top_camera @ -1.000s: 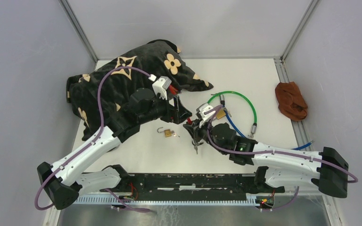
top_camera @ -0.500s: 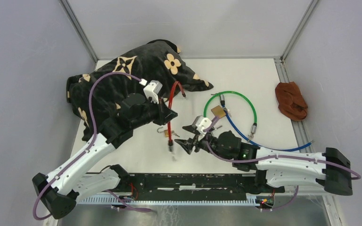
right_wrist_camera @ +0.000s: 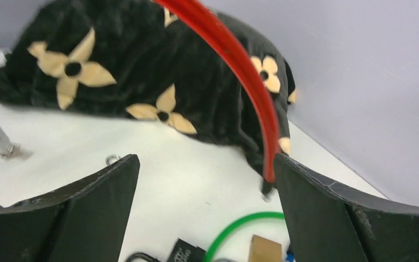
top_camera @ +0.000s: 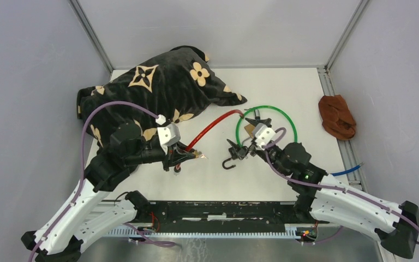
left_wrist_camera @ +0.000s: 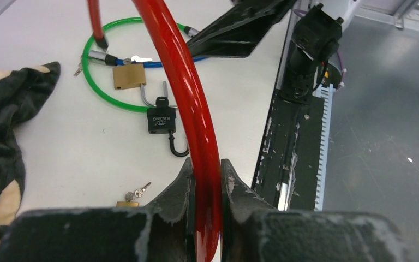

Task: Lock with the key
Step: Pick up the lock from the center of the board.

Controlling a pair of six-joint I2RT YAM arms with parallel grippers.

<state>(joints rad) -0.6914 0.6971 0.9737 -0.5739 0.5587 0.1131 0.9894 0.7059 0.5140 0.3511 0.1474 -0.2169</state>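
1. Top view: the left gripper [top_camera: 181, 162] is closed on a glossy red cable [top_camera: 213, 124], which runs in a smooth arc up and to the right, towards a thin green cable [top_camera: 267, 107] that lies as a round loop on the white matte table [top_camera: 283, 87]. The right gripper [top_camera: 239, 152] stands spread at the loop's left edge, holding nothing. Just below it shows the open, hook-shaped shackle of a black padlock [top_camera: 228, 164]. A small brass padlock [top_camera: 198, 156] lies just beside the left gripper. A soft black cloth [top_camera: 158, 87] with beige flower prints is heaped at the back left, and a crumpled brown rag [top_camera: 336, 116] lies at the right edge.

2. Left wrist view: the two scuffed black fingers [left_wrist_camera: 177, 188] press the red cable [left_wrist_camera: 196, 109] from both sides. The black padlock [left_wrist_camera: 161, 120] is boxy, and it lies on the table at the lower rim of the green loop [left_wrist_camera: 87, 82]. A bigger, square brass padlock [left_wrist_camera: 129, 76] lies inside the loop. Small silver keys [left_wrist_camera: 137, 191] lie near the fingers, beside the small brass padlock [left_wrist_camera: 126, 204].

3. Right wrist view: the right gripper [right_wrist_camera: 204, 158] has its wedge-shaped fingers [right_wrist_camera: 87, 207] wide apart and empty. The plush cloth [right_wrist_camera: 142, 71] fills the background, and the red cable [right_wrist_camera: 240, 60] curves in front of it.
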